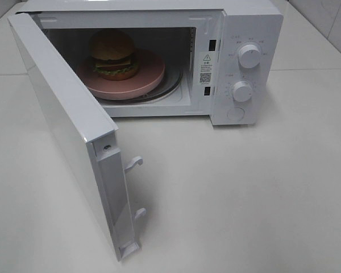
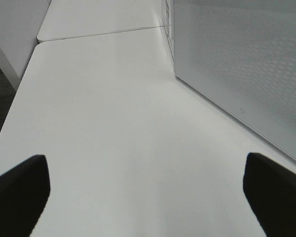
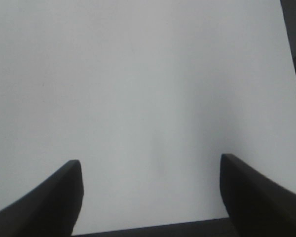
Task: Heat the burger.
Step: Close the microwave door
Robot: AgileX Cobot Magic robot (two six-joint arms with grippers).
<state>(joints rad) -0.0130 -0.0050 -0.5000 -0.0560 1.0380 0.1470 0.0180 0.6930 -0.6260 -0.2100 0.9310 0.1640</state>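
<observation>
The burger (image 1: 113, 54), with an orange-brown bun and green and dark layers, sits on a round pink plate (image 1: 150, 74) inside the white microwave (image 1: 253, 23). The microwave door (image 1: 62, 125) stands swung wide open toward the front left. Neither arm shows in the exterior high view. My left gripper (image 2: 148, 195) is open over bare white table, with the door's outer panel (image 2: 246, 64) beside it. My right gripper (image 3: 150, 192) is also open above bare table, nothing between its fingers.
Two knobs (image 1: 249, 56) (image 1: 241, 91) sit on the microwave's right panel. White door latches (image 1: 134, 164) stick out from the door's edge. The white table (image 1: 244, 193) spreads in front and to the right. The table's edge (image 2: 15, 103) drops off in the left wrist view.
</observation>
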